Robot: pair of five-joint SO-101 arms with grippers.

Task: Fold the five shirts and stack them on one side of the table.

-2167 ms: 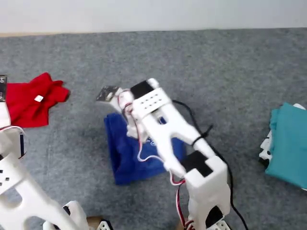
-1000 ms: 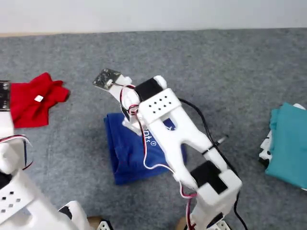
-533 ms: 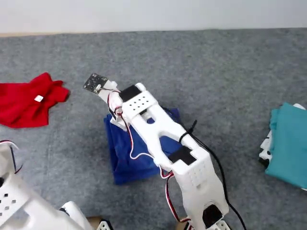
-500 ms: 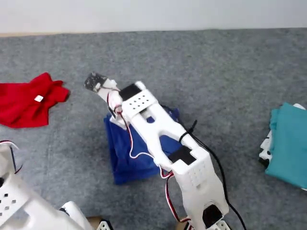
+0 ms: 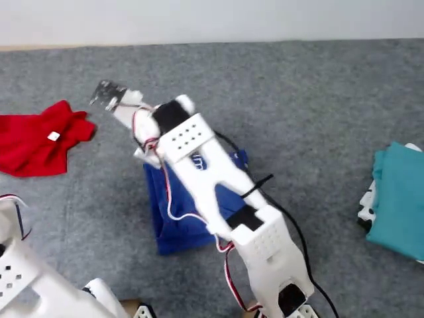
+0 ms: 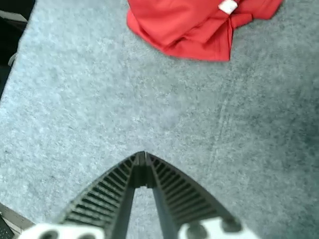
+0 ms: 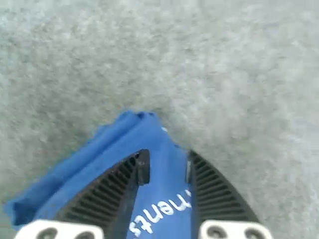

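Note:
A folded blue shirt (image 5: 177, 222) with white print lies mid-table. My right arm (image 5: 199, 165) stretches over it to its far left corner. In the right wrist view the right gripper (image 7: 165, 167) is open, and the blue shirt (image 7: 144, 134) runs flat below its fingers, with both held clear of the cloth. A crumpled red shirt (image 5: 40, 139) lies at the far left. The left gripper (image 6: 144, 157) is shut and empty above bare carpet, short of the red shirt (image 6: 199, 25). A teal shirt (image 5: 401, 199) lies at the right edge.
Grey carpet (image 5: 318, 106) covers the table. A black and white item (image 5: 366, 202) pokes out from under the teal shirt. The left arm's white base (image 5: 26, 285) fills the near left corner. A pale wall runs along the back.
The right arm has swung left and farther out, bringing its wrist to the blue shirt's far left corner. The left arm has drawn back toward the near left. The shirts lie as before.

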